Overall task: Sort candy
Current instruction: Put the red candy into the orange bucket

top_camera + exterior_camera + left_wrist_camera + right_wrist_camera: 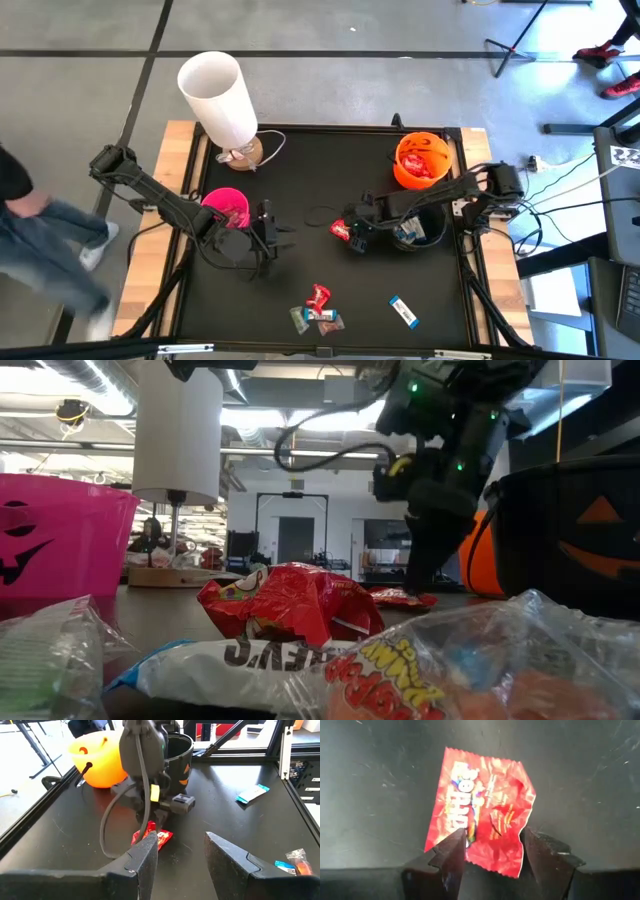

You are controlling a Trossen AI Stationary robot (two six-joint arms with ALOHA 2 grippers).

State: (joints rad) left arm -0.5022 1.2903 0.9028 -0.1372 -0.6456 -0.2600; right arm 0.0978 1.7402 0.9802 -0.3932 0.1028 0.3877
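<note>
A red wrapped candy (pixel 482 810) lies flat on the black table; it also shows in the high view (pixel 340 230) and the low view (pixel 400 598). My right gripper (pixel 495 847) is open, pointing down over it, one finger on each side of one end of the wrapper. My left gripper (pixel 177 855) is open and empty, low over the table beside the pink bowl (pixel 228 205), facing the right arm. More candy (pixel 318 308) lies in a small heap near the table's front edge. A blue-and-white candy (pixel 402 312) lies to its right. My right gripper's fingers (pixel 451 852) come from above, pointing down, and stand at the two side edges of the red wrapper's one end (pixel 492 857). I cannot tell whether they touch it. The candy lies flat on the table.
An orange bowl (pixel 422 160) holding red candy stands at the back right. A black bowl (pixel 415 232) sits in front of it, partly under the right arm. A white lamp (pixel 218 95) stands at the back left. A person (pixel 40 235) is beyond the table's left edge.
</note>
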